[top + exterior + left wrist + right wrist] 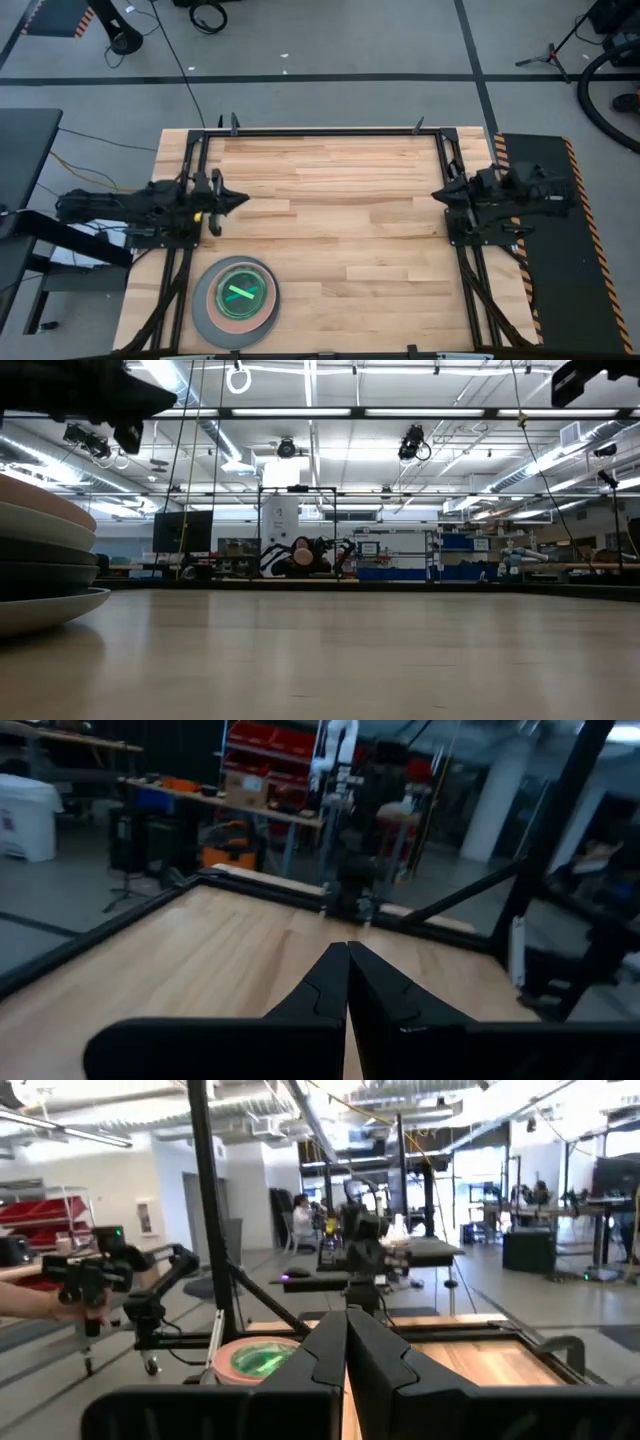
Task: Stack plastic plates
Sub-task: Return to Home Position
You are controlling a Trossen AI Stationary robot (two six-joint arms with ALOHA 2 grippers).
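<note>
from above, the stack of round plastic plates (236,300), large grey one lowest, sits at seven o'clock on the pale wooden table (340,240); left gripper (238,201) at nine, right gripper (438,193) at three, both clear of it. at table level the stack fills the nine o'clock edge. the wrist views show both grippers closed tight and empty. stacking looks finished; what remains is parking at home.
</note>
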